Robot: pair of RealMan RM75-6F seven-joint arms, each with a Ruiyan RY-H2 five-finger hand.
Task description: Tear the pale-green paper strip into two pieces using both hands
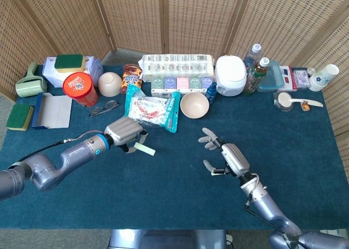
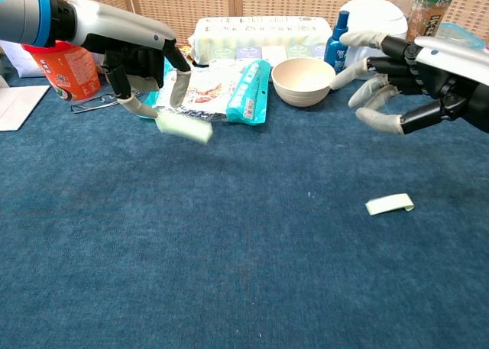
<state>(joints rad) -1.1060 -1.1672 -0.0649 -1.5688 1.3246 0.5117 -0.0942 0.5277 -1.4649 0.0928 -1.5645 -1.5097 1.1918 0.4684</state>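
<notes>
Now your left hand [image 2: 141, 74] holds one piece of the pale-green strip [image 2: 183, 127] above the cloth [image 2: 229, 250], in front of the snack bag [image 2: 218, 89]. Its fingers [image 2: 177, 89] point down, and the piece hangs at their tips, near the bag's front edge. Whether it is pinched between thumb and finger or only caught at the tips, you cannot tell clearly from the chest view; in the head view the piece [image 1: 144, 149] sticks out from under the same hand [image 1: 124, 133].

Your right hand [image 2: 412, 82] holds nothing. Its fingers [image 2: 365, 93] are spread apart and point toward the left side, above the cloth. The second piece [image 2: 390, 204] lies flat on the cloth below this hand, apart from it. In the head view the right hand [image 1: 226, 156] shows with fingers open; there the second piece is hard to see.

Behind the hands stand a bowl [image 2: 304, 80] and a red can [image 2: 65, 59].
</notes>
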